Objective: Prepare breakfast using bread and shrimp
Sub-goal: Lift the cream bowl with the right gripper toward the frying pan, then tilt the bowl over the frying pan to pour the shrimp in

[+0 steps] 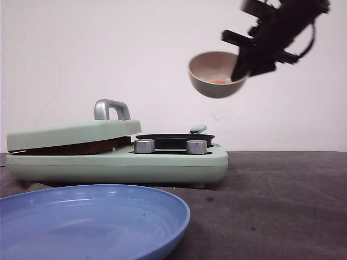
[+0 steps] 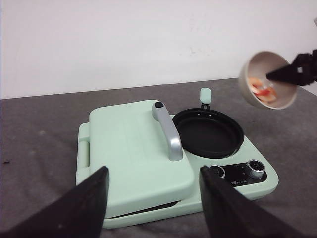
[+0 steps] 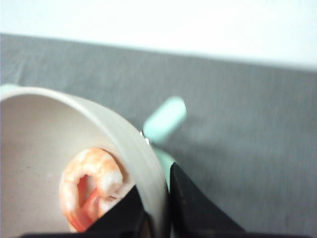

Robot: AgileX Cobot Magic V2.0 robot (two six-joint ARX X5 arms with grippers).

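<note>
While right gripper (image 3: 156,210) clenched rim of beige bowl (image 1: 217,73), shrimp (image 3: 91,186) lay inside, held high, tilted, beyond appliance's right edge. Black pan (image 2: 208,133) below, toward left arm. Left gripper (image 2: 153,198) released, empty. What looks like bread visible under lid.

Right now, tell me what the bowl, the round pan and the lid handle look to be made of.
The bowl, pinched at its rim by the right tool, looks like matte beige ceramic or melamine: thick, dull wall. The round pan looks like black nonstick-coated metal with a faint sheen. The lid handle looks like brushed silver metal or metallised plastic.
</note>
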